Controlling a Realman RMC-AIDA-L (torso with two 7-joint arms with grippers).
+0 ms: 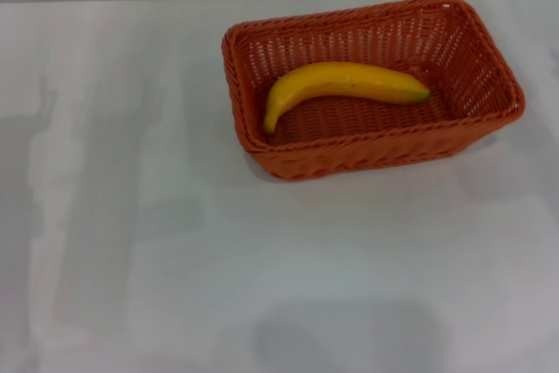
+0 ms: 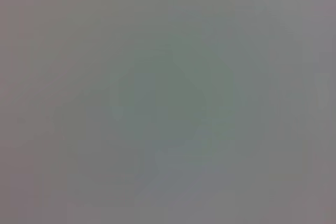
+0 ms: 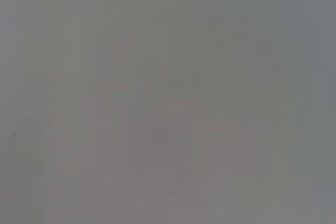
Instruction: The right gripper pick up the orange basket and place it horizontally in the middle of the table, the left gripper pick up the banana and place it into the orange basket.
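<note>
One banana (image 1: pixel 345 83) lies inside the orange basket (image 1: pixel 384 148), and both sit on the white table (image 1: pixel 157 242) in the far right part of the head view. The banana is smooth and bright yellow with a plastic sheen, gently curved, its back arching toward the far wall of the basket. Its dark greenish tip points to the robot's right, and the narrower stem end droops toward the near left corner of the basket floor. It rests flat on the woven bottom, stretched along the basket's long axis and touching no wall that can be made out.

The basket is rectangular, of orange plastic wicker, with a braided rim and open-weave sides that slope outward. It stands upright with its long side roughly across the view, turned slightly so the left end sits nearer.

Neither gripper shows in any view, so no place can be given relative to the fingers, and whether they are open or closed cannot be told. Both wrist views show only a plain grey surface with nothing distinguishable
</note>
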